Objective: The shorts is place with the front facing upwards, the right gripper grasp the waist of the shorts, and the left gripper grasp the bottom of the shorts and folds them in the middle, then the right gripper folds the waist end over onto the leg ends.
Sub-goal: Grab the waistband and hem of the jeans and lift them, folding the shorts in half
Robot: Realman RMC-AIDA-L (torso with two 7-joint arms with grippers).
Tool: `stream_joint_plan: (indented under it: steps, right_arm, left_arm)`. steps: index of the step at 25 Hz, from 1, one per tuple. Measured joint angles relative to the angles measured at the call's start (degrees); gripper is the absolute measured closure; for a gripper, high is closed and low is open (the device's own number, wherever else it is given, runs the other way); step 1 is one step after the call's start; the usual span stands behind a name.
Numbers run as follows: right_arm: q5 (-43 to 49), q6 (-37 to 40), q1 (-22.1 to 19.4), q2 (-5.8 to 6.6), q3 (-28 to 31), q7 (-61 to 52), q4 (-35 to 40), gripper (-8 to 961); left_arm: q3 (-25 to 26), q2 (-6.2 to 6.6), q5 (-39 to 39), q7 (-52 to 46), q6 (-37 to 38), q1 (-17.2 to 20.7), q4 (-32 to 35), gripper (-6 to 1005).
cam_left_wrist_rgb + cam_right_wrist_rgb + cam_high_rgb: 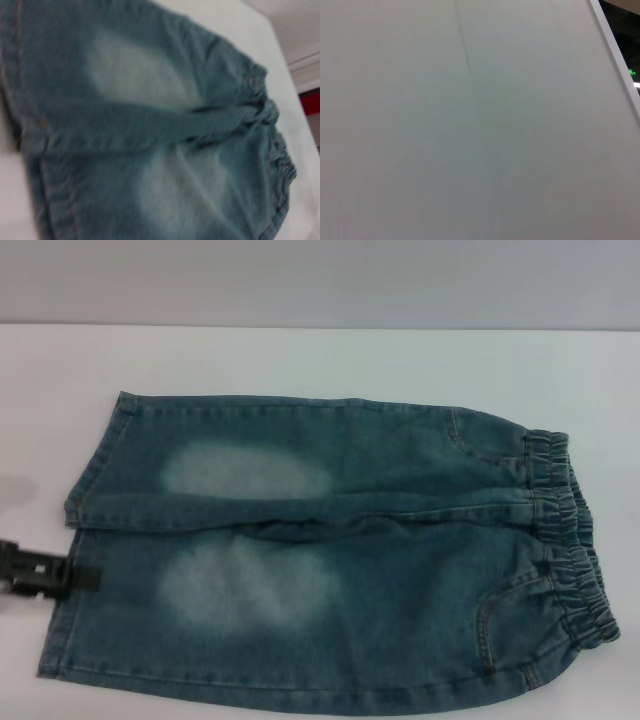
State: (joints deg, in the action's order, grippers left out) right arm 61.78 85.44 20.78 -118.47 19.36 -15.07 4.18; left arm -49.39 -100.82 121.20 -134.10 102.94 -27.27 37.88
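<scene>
Two legs lie flat: from the head, the shorts (330, 550) sit unfolded on the desk (300, 355), waist (565, 530) right, left gripper (45, 575) at the hems (75, 540), jaws' state unclear. Left wrist: faded denim, nothing grasped. Right wrist: mostly bare wall; every fold remains.

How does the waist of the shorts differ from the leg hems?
The waist is gathered and ruffled; the leg hems are flat and straight with stitch lines. The waist lies at the shorts' right end and the hems at the left. The left gripper is at the near hem's edge; nothing is near the waist. Both rest flat on the white table.
</scene>
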Motion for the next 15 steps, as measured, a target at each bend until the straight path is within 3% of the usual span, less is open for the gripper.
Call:
stream_joint_plan:
  steps: [15]
  right_arm:
    - [0.5, -0.2, 0.1, 0.04, -0.4, 0.0, 0.1, 364]
  left_arm:
    - [0.1, -0.88, 4.1, -0.7, 0.2, 3.4, 0.0, 159]
